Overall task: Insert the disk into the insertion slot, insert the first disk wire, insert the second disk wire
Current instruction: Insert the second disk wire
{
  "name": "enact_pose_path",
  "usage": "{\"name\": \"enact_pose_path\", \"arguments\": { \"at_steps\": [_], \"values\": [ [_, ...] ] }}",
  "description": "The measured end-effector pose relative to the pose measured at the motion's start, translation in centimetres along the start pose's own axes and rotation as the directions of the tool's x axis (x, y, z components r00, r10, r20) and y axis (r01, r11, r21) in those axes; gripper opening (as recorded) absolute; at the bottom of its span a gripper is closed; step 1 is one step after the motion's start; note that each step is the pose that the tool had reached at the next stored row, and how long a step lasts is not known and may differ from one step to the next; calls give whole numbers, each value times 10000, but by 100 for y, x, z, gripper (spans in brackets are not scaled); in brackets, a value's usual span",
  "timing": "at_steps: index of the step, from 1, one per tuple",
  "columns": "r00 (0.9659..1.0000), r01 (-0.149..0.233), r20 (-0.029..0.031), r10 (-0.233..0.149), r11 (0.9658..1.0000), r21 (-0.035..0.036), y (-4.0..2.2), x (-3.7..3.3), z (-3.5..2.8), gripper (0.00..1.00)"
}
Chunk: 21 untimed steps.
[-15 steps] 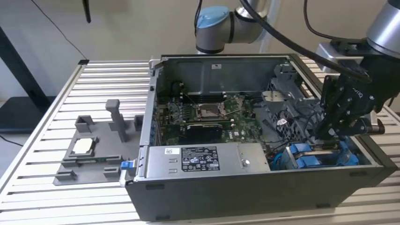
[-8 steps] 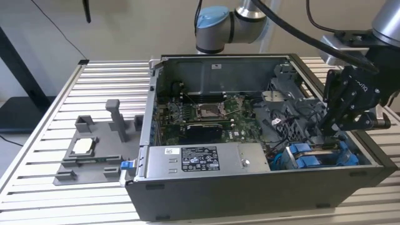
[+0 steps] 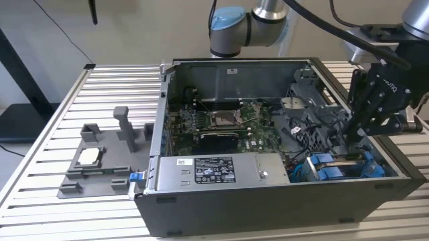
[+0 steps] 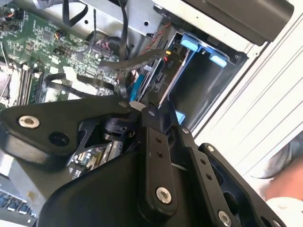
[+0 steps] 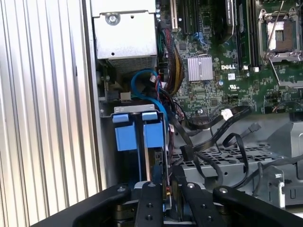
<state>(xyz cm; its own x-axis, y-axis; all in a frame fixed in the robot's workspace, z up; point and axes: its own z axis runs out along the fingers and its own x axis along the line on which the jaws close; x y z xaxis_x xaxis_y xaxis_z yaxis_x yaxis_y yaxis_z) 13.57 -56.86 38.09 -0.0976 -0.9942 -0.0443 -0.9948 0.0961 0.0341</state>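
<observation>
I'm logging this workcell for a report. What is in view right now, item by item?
Computer case: one, dark grey, open, on the slatted table.
Slatted table: one, silver, under everything.
Motherboard: one, green, on the case floor.
Power supply: one, silver with a label, along the case's near wall.
Disk: one, in its bright blue carrier, standing in the bay at the case's corner on the exterior view's right; its blue tabs also show in the first wrist view.
Cables: several, black, loose beside the bay.
Fixture tray: one, grey, on the table at the exterior view's left, holding a small silver chip.
Arm: one, grey with blue joint caps, behind the case.
Tool: one, black, reaching down just above the disk.
</observation>
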Motion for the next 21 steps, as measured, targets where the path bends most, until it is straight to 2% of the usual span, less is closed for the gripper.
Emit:
{"name": "enact_pose_path", "arguments": {
  "at_steps": [3,6,10,13,16,21],
  "values": [
    [10000,4,10,-4,10000,53,68,2,-19,24],
    [10000,0,33,0,9999,168,146,-10,-17,24],
    [10000,-1,50,0,9994,337,240,-62,-11,24],
    [10000,8,68,-11,9986,522,354,-85,5,24],
    [10000,18,92,-25,9971,760,475,-76,29,24],
    [9997,212,117,-227,9934,1129,507,-73,59,24]
  ]
}}
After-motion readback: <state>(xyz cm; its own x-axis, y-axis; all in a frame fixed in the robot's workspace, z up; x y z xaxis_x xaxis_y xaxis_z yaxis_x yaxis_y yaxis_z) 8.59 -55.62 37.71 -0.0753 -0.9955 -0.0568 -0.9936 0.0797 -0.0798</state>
